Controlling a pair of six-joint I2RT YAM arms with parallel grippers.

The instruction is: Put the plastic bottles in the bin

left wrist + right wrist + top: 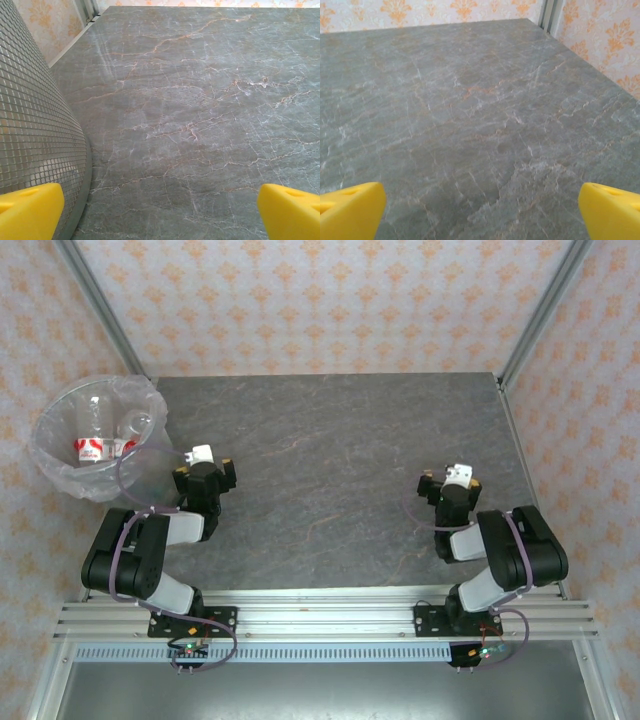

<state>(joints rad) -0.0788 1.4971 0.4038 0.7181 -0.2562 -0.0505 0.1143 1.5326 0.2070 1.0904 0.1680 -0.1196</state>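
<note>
The bin, round and lined with a crinkly clear bag, stands off the table's far left corner. Inside it lie clear plastic bottles with red-and-white labels. My left gripper rests just right of the bin, low over the table. In the left wrist view the left gripper is open, its yellow fingertips wide apart over bare stone, and the bin's grid-patterned wall rises close on the left. My right gripper sits on the right side. It too is open, with nothing between its fingertips.
The grey marbled table stretches between both arms. Metal frame posts rise at the far corners, in front of patterned walls. The aluminium base rail runs along the near edge.
</note>
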